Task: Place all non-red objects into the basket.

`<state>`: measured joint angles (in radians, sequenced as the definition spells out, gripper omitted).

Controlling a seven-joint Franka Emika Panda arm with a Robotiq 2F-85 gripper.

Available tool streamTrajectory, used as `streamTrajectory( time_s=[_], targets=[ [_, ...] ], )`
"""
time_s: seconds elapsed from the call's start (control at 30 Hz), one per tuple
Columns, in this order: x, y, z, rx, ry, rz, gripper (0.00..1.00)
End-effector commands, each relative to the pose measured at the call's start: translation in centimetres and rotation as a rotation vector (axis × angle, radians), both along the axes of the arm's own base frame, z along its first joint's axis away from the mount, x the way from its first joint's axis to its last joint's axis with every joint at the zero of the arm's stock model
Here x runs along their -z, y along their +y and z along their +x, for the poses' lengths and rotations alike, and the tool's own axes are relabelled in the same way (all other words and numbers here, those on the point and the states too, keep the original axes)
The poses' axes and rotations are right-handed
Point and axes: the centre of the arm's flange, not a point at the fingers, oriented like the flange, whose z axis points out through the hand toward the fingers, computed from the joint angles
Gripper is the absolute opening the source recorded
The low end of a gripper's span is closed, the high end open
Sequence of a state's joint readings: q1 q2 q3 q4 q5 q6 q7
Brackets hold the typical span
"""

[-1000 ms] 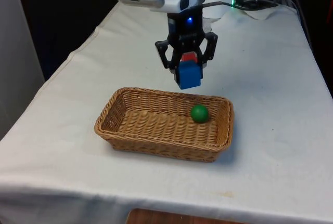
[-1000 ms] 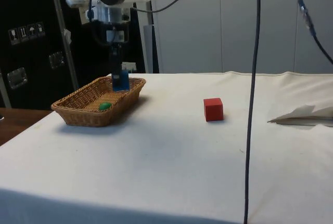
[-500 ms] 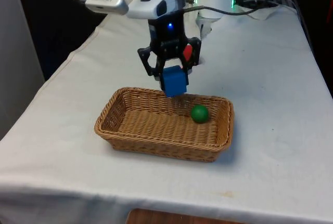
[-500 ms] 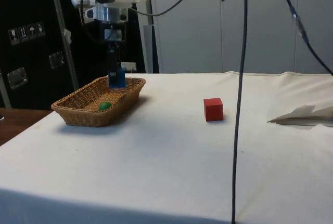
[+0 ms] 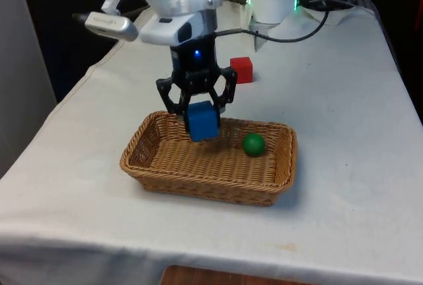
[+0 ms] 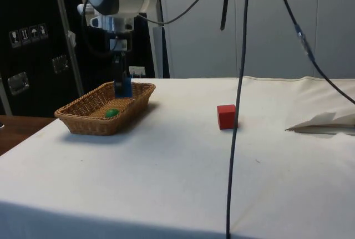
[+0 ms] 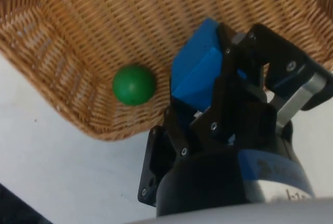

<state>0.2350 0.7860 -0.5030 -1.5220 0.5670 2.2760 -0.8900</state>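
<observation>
The gripper covers only the sides of the blue block, so its top and front show; its jaws are closed on the block's sides, holding it in the air over the basket, toward the far rim. The block hangs slightly tilted. A green ball lies inside the basket, to the front view's right of the block. A red block sits on the tabletop beyond the basket.
</observation>
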Motion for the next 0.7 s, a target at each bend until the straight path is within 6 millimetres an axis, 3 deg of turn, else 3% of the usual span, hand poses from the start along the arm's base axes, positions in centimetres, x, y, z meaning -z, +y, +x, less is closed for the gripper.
streamTrajectory(
  time_s=[0.0,0.3,0.5,0.53,0.67],
  targets=[
    [0.3,-0.4,0.2,0.004,0.003,0.003,0.03],
    [2.6,-1.2,0.9,0.037,0.002,0.005,0.03],
    [2.9,-1.6,0.9,0.044,0.0,0.022,0.05],
    [3.0,-1.8,0.9,0.046,-0.001,0.024,0.1],
    [2.9,-1.8,0.8,0.049,-0.008,0.022,0.47]
  ],
)
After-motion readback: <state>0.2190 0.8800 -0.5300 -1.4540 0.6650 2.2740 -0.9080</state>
